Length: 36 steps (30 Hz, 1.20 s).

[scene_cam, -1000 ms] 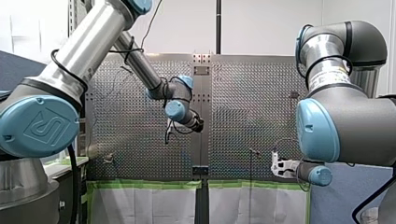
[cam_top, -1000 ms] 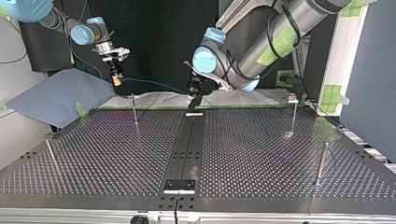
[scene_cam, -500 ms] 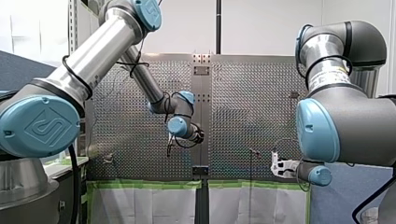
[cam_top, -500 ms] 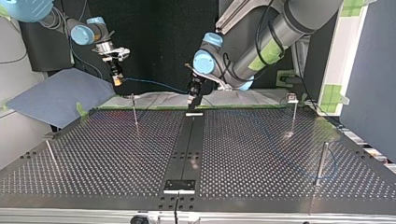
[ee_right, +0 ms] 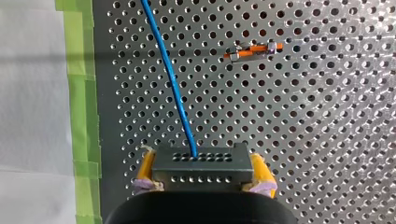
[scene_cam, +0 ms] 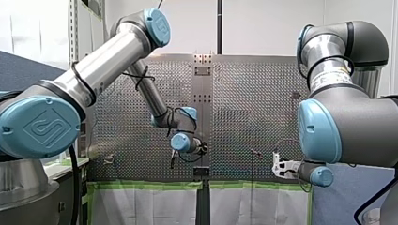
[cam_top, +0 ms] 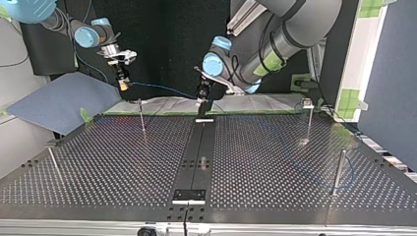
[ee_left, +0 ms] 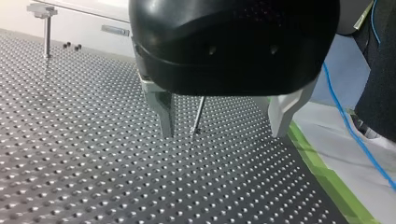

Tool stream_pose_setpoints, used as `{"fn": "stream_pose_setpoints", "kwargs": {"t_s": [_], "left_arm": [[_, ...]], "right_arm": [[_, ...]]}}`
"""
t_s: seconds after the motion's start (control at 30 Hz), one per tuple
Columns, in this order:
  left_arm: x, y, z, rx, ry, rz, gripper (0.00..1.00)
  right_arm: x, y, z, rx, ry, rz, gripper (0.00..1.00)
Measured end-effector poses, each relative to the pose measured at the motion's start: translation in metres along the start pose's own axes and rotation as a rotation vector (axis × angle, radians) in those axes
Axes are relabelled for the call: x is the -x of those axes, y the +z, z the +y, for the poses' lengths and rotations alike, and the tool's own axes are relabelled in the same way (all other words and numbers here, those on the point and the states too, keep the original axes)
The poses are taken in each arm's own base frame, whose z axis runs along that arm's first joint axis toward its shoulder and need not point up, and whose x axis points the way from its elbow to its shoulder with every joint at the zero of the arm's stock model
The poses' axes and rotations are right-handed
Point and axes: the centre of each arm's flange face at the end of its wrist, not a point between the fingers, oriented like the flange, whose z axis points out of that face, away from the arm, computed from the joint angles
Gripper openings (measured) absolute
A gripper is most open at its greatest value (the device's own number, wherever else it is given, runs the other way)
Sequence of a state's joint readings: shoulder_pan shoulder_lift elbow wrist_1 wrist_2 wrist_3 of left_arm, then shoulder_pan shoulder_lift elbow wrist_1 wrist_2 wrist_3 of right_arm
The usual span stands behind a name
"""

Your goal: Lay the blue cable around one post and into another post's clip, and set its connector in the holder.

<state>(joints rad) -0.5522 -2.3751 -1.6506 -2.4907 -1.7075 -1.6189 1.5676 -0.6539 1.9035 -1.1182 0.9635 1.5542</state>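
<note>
My right hand (ee_right: 201,181) pinches the dark perforated connector (ee_right: 201,163) of the thin blue cable (ee_right: 170,79); my left hand (ee_left: 223,128) is spread, 1 thin metal post (ee_left: 199,112) ahead.

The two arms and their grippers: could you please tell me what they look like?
My left arm and my right arm are silver tubes with grey joints, light-blue caps and black cables looped round them. My left gripper has a rounded black body and pale metal fingers; my right gripper has yellow pads on a black body.
</note>
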Motion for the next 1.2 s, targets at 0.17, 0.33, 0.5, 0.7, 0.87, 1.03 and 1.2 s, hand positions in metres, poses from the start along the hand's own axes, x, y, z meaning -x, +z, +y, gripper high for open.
{"fn": "stream_pose_setpoints", "kwargs": {"t_s": [0.17,0.33,0.5,0.7,0.87,1.03,1.2], "left_arm": [[-0.02,0.009,-0.002,-0.002,-0.001,-0.014,0.99],[-0.043,0.013,-0.002,-0.004,-0.003,-0.015,0.99],[-0.066,0.017,0.0,-0.004,-0.01,-0.017,0.99],[-0.084,0.033,0.004,0.0,-0.02,-0.048,0.99],[-0.102,0.038,0.003,-0.006,-0.022,-0.059,0.99],[-0.12,0.036,0.0,-0.013,-0.018,-0.055,0.99],[-0.123,0.035,-0.002,-0.015,-0.017,-0.053,0.99]], "right_arm": [[0.0,0.0,0.0,0.0,0.0,-0.001,0.0],[0.0,0.0,0.0,0.0,-0.002,-0.003,0.0],[0.0,0.0,0.0,0.0,-0.003,-0.002,0.0],[0.0,0.0,0.0,0.0,-0.003,-0.003,0.0],[0.0,0.0,0.0,0.0,-0.002,-0.003,0.0],[0.0,0.0,0.0,0.0,-0.002,-0.004,0.0],[0.0,0.0,0.0,0.0,-0.002,-0.004,0.0]]}}
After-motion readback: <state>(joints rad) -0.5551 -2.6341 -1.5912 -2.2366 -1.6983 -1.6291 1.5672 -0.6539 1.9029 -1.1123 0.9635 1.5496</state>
